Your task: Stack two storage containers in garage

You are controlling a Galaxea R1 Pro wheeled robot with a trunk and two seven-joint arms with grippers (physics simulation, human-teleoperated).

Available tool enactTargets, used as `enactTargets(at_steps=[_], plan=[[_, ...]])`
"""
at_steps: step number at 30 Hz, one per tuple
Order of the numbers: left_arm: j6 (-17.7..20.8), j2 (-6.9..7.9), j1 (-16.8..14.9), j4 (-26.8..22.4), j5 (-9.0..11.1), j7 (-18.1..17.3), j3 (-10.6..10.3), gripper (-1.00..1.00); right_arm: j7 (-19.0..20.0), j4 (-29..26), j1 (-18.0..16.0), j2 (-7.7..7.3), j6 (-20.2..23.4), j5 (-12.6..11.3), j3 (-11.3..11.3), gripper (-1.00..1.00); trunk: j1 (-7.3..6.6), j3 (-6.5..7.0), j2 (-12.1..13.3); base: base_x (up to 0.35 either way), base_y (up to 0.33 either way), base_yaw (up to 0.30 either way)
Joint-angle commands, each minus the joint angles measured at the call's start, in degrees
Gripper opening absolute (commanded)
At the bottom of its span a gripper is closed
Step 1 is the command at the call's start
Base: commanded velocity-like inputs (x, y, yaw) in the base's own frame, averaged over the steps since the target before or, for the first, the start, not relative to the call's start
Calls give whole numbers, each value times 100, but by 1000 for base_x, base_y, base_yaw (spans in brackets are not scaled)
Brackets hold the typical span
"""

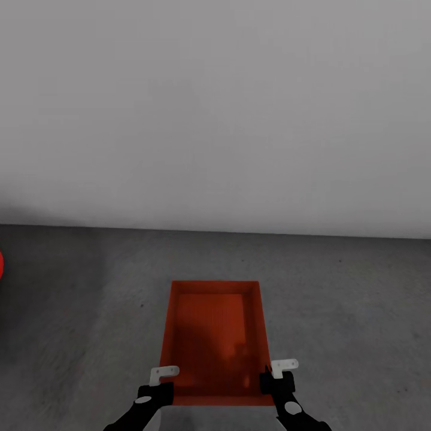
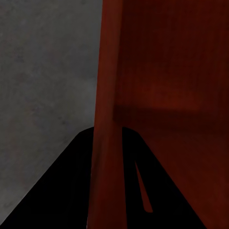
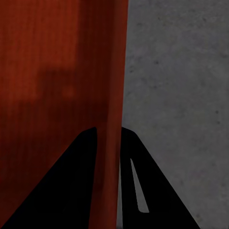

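Container: one orange-red storage container [image 1: 215, 341], open-top and empty, seen from above over the grey concrete floor [image 1: 353, 299] near the foot of the white wall [image 1: 215, 108]; whether its base touches the floor cannot be told.
Count of containers: one in sight; no second bin under or beside it.
Left gripper [image 1: 158, 383]: at the container's near left corner; in the left wrist view its dark fingers [image 2: 62, 191] stand either side of the container's side wall, clamped on it.
Right gripper [image 1: 280, 374]: at the near right corner; right wrist view shows the wall running between its fingers [image 3: 62, 191], closed on it likewise.
Grippers counted: two, both on the one bin.
Setting: garage, judged by concrete and bare wall.
Red object [image 1: 1, 264]: one sliver at the head view's left edge, too small to identify.
Progress: this container has reached the garage, release not yet made.
Remaining: let go here, then bring the other container and stack it.
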Motion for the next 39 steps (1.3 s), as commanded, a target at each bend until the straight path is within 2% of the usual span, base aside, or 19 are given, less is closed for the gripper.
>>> enactTargets(at_steps=[1,39], plan=[[22,10,0,7,64,203,80,-100,-243,-9,-6,-71,-503,-45,-105,-100,23,-22,-44,0,0,0],[22,10,0,-21,64,203,82,-100,-243,-18,-6,-78,-504,-33,-105,-100,857,-704,-1568,0,0,0]])
